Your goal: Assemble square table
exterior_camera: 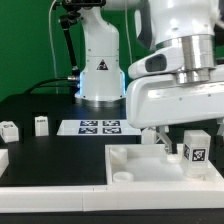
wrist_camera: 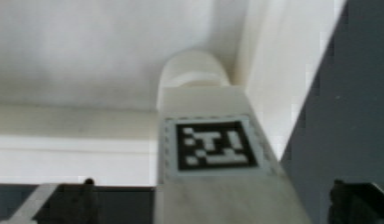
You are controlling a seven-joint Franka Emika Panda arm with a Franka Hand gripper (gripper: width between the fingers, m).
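Observation:
The square table's white slab (exterior_camera: pixel 122 165) lies hollow face up at the front of the black table. One tagged white leg (exterior_camera: pixel 195 149) stands upright in the slab's corner on the exterior view's right. My gripper (exterior_camera: pixel 186 133) hangs over that leg. In the wrist view the leg (wrist_camera: pixel 215 120) runs between my dark fingertips (wrist_camera: pixel 82 195), with a gap on each side, so the gripper (wrist_camera: pixel 221 198) is open and grips nothing. The slab's rimmed inside (wrist_camera: pixel 82 90) shows behind the leg. Two loose legs (exterior_camera: pixel 41 125) (exterior_camera: pixel 8 130) stand at the exterior view's left.
The marker board (exterior_camera: pixel 100 126) lies flat behind the slab. The robot's white base (exterior_camera: pixel 100 75) rises beyond it. Another white part (exterior_camera: pixel 3 158) shows at the exterior view's left edge.

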